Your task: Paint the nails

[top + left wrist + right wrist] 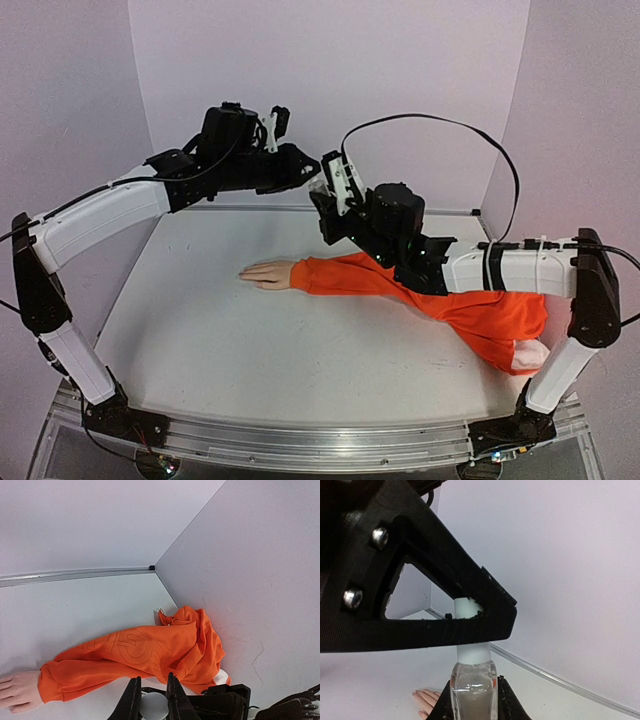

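Observation:
The pale mannequin hand [264,273] lies flat on the table, sticking out of an orange sleeve [400,285]; it also shows in the left wrist view [14,692] and the right wrist view [427,700]. Its nails [416,694] are tiny pinkish tips. My right gripper [474,702] is shut on a small clear bottle [474,687], held upright in the air above the sleeve. My left gripper [152,700] is shut on the bottle's white cap [153,708], which also shows in the right wrist view [472,652]. The two grippers meet behind the hand [322,185].
The orange garment bunches into a heap [500,325] at the right near my right arm's base. Pale walls close the table at the back and both sides; a metal strip [75,574] runs along the back edge.

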Action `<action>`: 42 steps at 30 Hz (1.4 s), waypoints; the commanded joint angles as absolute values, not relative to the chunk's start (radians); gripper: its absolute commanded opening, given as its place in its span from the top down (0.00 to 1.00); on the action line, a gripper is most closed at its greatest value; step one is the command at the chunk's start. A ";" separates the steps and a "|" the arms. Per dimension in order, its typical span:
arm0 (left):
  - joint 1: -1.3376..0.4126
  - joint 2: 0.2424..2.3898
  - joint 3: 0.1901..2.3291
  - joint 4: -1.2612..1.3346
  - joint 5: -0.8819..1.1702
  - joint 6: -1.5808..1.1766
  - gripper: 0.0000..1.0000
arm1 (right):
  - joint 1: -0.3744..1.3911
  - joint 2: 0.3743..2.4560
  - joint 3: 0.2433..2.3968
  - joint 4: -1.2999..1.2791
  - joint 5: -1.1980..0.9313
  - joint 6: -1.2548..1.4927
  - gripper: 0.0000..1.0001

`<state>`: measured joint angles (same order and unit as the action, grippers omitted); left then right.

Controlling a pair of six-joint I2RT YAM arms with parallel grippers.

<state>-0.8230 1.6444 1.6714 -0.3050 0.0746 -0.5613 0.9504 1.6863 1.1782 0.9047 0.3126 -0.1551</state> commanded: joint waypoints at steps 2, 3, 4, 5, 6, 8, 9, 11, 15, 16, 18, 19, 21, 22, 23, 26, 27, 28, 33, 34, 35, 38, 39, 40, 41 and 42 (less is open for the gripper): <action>-0.825 1.639 1.737 -0.379 0.078 -0.575 0.79 | 0.919 1.653 1.187 1.011 0.425 -0.207 1.00; -0.825 1.630 1.730 -0.369 0.098 -0.555 0.66 | 0.918 1.644 1.182 1.005 0.393 -0.201 1.00; -0.824 1.617 1.720 -0.353 0.122 -0.534 0.53 | 0.912 1.633 1.178 0.994 0.339 -0.192 1.00; -0.824 1.604 1.706 -0.330 0.152 -0.505 0.39 | 0.902 1.623 1.179 0.970 0.275 -0.174 1.00; -0.822 1.586 1.694 -0.309 0.185 -0.470 0.26 | 0.887 1.613 1.184 0.940 0.188 -0.152 1.00; -0.821 1.545 1.662 -0.277 0.227 -0.411 0.10 | 0.852 1.596 1.205 0.873 -0.003 -0.101 1.00; -0.817 1.520 1.642 -0.249 0.250 -0.384 0.06 | 0.835 1.590 1.213 0.840 -0.124 -0.075 1.00; -0.799 1.474 1.595 -0.212 0.291 -0.372 0.01 | 0.797 1.577 1.218 0.820 -0.288 -0.018 1.00; -0.733 1.421 1.499 -0.108 0.466 -0.424 0.01 | 0.712 1.571 1.238 0.826 -0.613 0.140 1.00; -0.715 1.418 1.472 -0.069 0.527 -0.453 0.01 | 0.702 1.576 1.250 0.830 -0.674 0.170 1.00; -0.695 1.424 1.439 0.023 0.640 -0.505 0.03 | 0.693 1.591 1.280 0.843 -0.793 0.220 1.00; -0.693 1.428 1.428 0.067 0.687 -0.526 0.04 | 0.691 1.600 1.294 0.851 -0.842 0.253 1.00; -0.693 1.446 1.426 0.124 0.755 -0.554 0.09 | 0.690 1.620 1.320 0.881 -0.930 0.310 1.00; -0.693 1.454 1.428 0.143 0.776 -0.566 0.13 | 0.690 1.630 1.332 0.902 -0.968 0.339 1.00; -0.693 1.458 1.429 0.153 0.787 -0.573 0.16 | 0.690 1.641 1.343 0.922 -0.993 0.369 1.00; -0.695 1.462 1.428 0.183 0.797 -0.581 0.21 | 0.690 1.668 1.359 0.987 -1.041 0.438 1.00; -0.696 1.462 1.429 0.194 0.807 -0.584 0.23 | 0.690 1.672 1.359 1.000 -1.044 0.450 1.00; -0.698 1.463 1.431 0.205 0.814 -0.585 0.25 | 0.690 1.676 1.358 1.008 -1.042 0.458 1.00; -0.710 1.467 1.433 0.240 0.825 -0.587 0.41 | 0.690 1.693 1.358 1.045 -1.042 0.490 1.00; -0.712 1.471 1.434 0.243 0.824 -0.589 0.44 | 0.690 1.696 1.358 1.052 -1.040 0.493 1.00; -0.715 1.474 1.435 0.244 0.826 -0.588 0.47 | 0.690 1.698 1.356 1.057 -1.037 0.496 1.00; -0.727 1.484 1.436 0.244 0.824 -0.578 0.56 | 0.690 1.698 1.352 1.067 -1.021 0.499 1.00; -0.732 1.487 1.434 0.244 0.820 -0.573 0.59 | 0.690 1.697 1.351 1.069 -1.016 0.499 1.00; -0.735 1.492 1.435 0.244 0.817 -0.568 0.62 | 0.690 1.697 1.349 1.070 -1.012 0.499 1.00; -0.739 1.495 1.435 0.244 0.814 -0.565 0.65 | 0.691 1.695 1.348 1.071 -1.007 0.499 1.00; -0.739 1.498 1.432 0.243 0.811 -0.563 0.67 | 0.691 1.695 1.348 1.072 -1.000 0.498 1.00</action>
